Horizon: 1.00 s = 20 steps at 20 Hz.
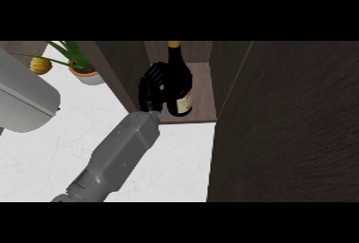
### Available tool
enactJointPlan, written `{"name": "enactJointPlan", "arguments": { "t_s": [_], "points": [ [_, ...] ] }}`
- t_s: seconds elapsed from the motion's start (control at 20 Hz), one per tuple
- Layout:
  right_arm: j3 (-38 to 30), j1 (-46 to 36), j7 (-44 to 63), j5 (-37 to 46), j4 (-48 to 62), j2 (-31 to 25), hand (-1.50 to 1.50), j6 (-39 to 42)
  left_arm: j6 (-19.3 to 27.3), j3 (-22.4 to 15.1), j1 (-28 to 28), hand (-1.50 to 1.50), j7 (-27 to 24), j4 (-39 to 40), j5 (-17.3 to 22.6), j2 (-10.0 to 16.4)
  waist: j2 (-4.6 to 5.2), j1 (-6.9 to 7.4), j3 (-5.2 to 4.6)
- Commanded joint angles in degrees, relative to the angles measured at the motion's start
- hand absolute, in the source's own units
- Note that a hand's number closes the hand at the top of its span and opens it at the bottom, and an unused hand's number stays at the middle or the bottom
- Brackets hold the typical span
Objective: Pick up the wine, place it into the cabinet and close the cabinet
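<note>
Left hand curls round the wine bottle, holding it. Bottle stands neck-up inside the cabinet, on the shelf near its front edge. Cabinet door is open at right. On the counter, far-left corner: potted plant and a pale grey object, poss. an appliance.
</note>
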Motion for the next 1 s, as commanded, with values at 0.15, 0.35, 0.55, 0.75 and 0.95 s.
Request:
{"name": "enactJointPlan", "arguments": {
  "t_s": [0.15, 0.35, 0.55, 0.75, 0.95],
  "points": [
    [-0.75, 1.68, 1.95, -4.73, -7.2, 0.7, -1.5, -0.07, -1.8, 2.98, -7.12, 1.5, 0.58, 5.34, -0.94, 1.7, -0.17, 0.62, 0.06],
    [2.53, 1.56, 1.62, -2.07, -7.12, 1.49, -1.5, -0.19, 4.26, 3.84, -13.24, 1.5, -0.31, 11.77, -2.78, 1.61, 0.14, -0.5, 0.02],
    [2.22, 1.98, 5.01, -3.73, -9.12, 0.81, -1.5, -0.36, 7.26, 2.62, -14.06, 1.5, -1.01, 15.73, -5.51, 3.25, 0.1, -0.36, 0.01],
    [2.54, 2.72, 1.03, -3.46, -7.46, 1.32, -1.5, 0.82, 9.3, 1.1, -16.26, -1.5, -0.37, 21.0, -8.34, 4.72, 0.49, -1.43, 0.06],
    [2.97, 2.64, 2.08, -3.16, -8.39, 1.66, -1.5, 0.3, 8.5, 0.89, -17.9, -1.5, 1.91, 23.59, -9.56, 5.75, 0.46, -1.22, 0.03]
  ]
}}
